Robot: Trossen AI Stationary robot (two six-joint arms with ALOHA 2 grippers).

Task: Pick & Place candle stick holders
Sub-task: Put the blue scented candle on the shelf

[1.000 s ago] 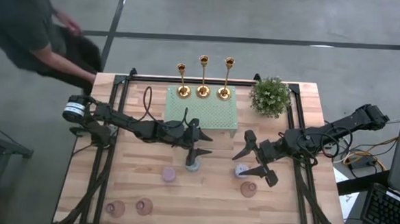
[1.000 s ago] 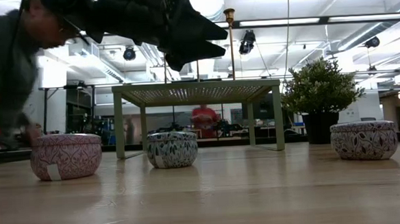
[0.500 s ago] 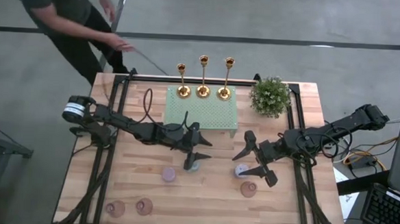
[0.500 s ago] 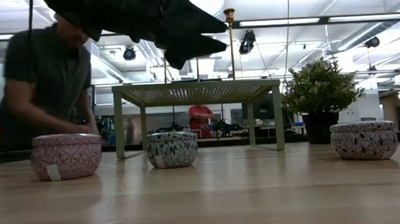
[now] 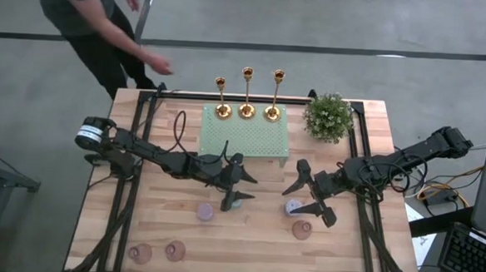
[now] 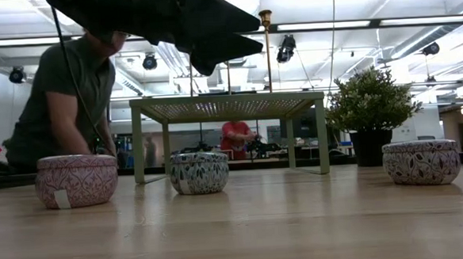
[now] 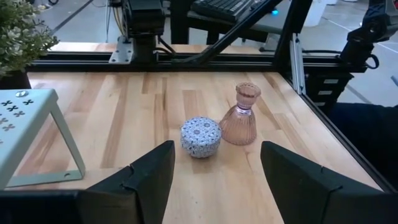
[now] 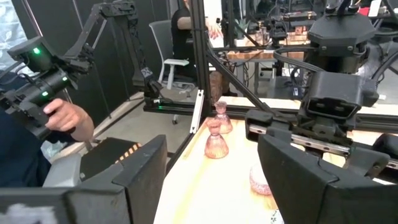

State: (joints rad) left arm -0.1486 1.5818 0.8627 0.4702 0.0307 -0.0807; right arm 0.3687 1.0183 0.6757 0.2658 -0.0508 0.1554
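The left gripper (image 5: pixel 233 195) is held wide open and empty above a small patterned tin (image 5: pixel 233 202). The right gripper (image 5: pixel 308 199) is likewise open well above a blue tin (image 7: pixel 201 136), nothing gripped.

Three gold candlesticks (image 5: pixel 247 92) stand upright in a row at the table's far edge, while small patterned round tins (image 6: pixel 199 172) and pink ribbed glass holders (image 7: pixel 240 116) sit scattered upright across the near wooden tabletop.
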